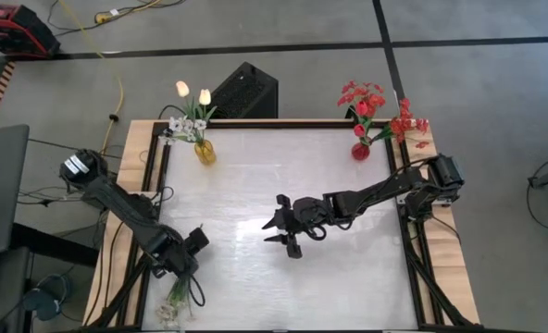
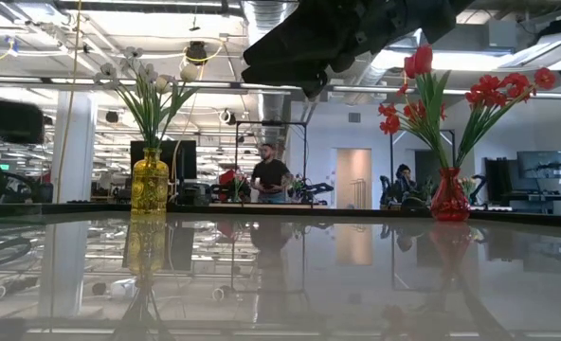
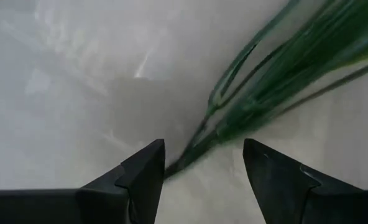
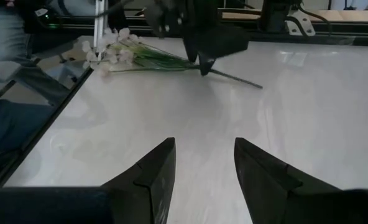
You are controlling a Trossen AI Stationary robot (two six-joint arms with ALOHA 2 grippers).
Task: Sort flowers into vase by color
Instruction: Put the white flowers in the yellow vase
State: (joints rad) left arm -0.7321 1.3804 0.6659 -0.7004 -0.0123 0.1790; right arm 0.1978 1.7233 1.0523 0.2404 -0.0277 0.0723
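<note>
At the table's near left corner, the left gripper hangs spread-fingered over a white-blossomed green-stemmed spray; the right gripper, fingers apart, hovers mid-table.

Bright overhead light — glossy table glare.

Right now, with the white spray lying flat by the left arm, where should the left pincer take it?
Grip the white spray low on its bare green stalk, coming straight down from above. It lies flat on the table, with blossoms and leaves bunched at the far end, so the thin stalk suits the open left pincer, which hangs almost astride it.
</note>
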